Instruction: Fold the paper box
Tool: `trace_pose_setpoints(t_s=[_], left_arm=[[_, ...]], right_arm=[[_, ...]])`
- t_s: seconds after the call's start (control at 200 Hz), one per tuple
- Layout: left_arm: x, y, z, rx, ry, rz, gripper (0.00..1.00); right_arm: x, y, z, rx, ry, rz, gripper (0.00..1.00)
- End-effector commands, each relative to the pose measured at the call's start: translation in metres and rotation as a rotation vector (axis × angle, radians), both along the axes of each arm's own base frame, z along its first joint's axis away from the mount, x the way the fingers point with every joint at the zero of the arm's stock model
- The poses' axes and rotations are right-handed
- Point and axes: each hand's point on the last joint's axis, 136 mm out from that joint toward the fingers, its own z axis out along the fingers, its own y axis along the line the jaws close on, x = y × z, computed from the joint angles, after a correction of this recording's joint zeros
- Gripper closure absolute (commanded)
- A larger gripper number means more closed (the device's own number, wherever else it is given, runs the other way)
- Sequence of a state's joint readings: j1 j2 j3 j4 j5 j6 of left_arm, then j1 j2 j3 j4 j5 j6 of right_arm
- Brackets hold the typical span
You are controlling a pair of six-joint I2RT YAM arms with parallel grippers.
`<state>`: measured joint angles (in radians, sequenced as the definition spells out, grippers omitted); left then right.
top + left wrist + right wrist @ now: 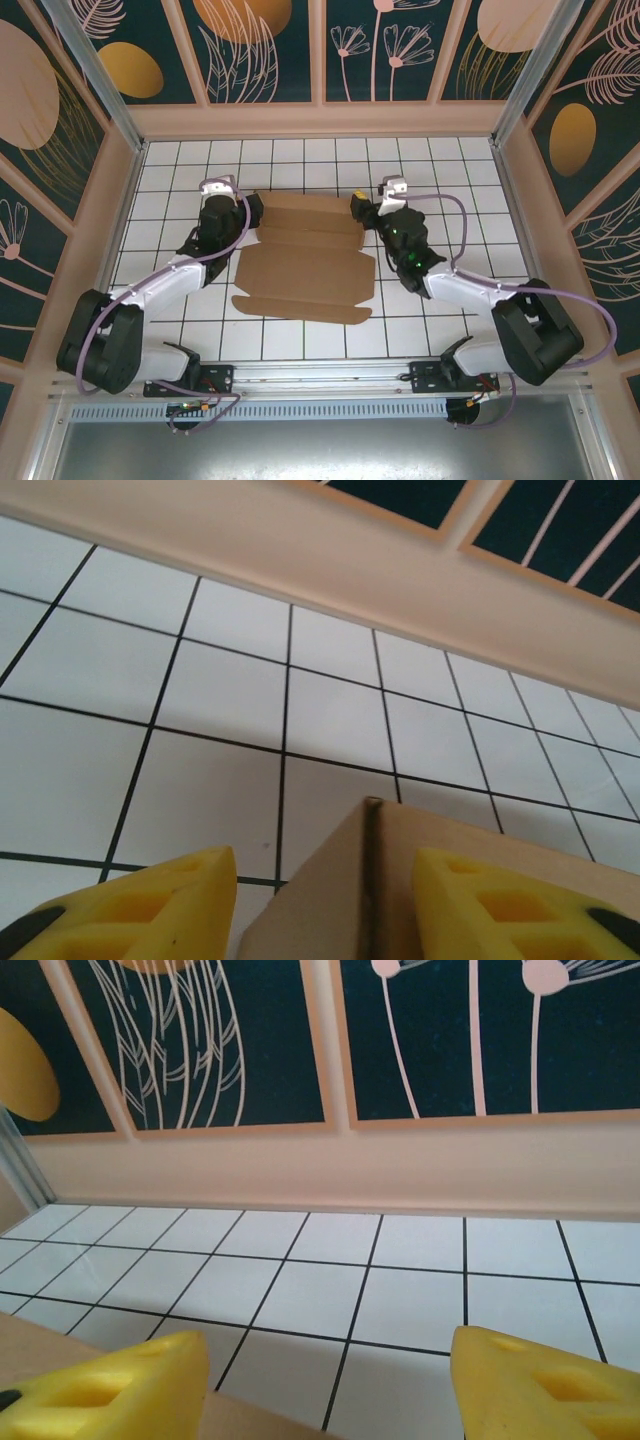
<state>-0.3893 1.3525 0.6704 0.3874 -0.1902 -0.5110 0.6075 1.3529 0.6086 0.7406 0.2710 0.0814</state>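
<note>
you see dark floral wall panels (pixel 270 50) boxing in a white, black-gridded tile table (pixel 300 160), the paper box (pixel 305 270) lying mostly flat mid-table, with the left gripper (pixel 253 211) and right gripper (pixel 358 207) at its far corners, fingers spread apart.

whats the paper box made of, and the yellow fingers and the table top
Paper box: plain brown cardboard, matte, with pressed crease lines. Yellow end effector fingers: look like moulded plastic, matte, with recessed pockets. Table top: smooth white with black grid lines; tile or printed sheet, unclear.
</note>
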Motion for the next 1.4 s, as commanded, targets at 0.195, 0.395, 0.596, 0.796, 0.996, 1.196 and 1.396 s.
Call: trace_pose_setpoints(t_s=[0.195,0.395,0.596,0.796,0.996,1.196,1.396], left_arm=[[0.005,-0.002,-0.028,-0.072,0.058,0.013,0.52],[0.004,-0.002,-0.032,-0.063,0.067,0.010,0.52],[0.010,-0.004,0.015,-0.005,-0.009,-0.027,0.47],[0.010,0.003,0.052,0.043,-0.025,-0.009,0.46],[-0.003,0.006,0.089,0.102,-0.099,-0.049,0.42],[-0.012,0.016,0.111,0.044,-0.118,0.010,0.29],[-0.025,-0.007,0.118,-0.111,-0.126,-0.107,0.01]], right_arm=[[0.000,-0.002,-0.076,-0.086,0.220,-0.030,0.42],[0.003,-0.010,-0.069,-0.100,0.220,-0.058,0.42],[0.013,-0.011,-0.029,-0.112,0.193,-0.025,0.40],[0.013,0.020,0.002,-0.154,0.224,0.143,0.63],[0.004,0.060,0.006,-0.106,0.295,0.364,1.00],[0.008,0.082,-0.017,-0.077,0.481,0.436,1.00],[0.010,0.093,-0.038,-0.070,0.586,0.468,1.00]])
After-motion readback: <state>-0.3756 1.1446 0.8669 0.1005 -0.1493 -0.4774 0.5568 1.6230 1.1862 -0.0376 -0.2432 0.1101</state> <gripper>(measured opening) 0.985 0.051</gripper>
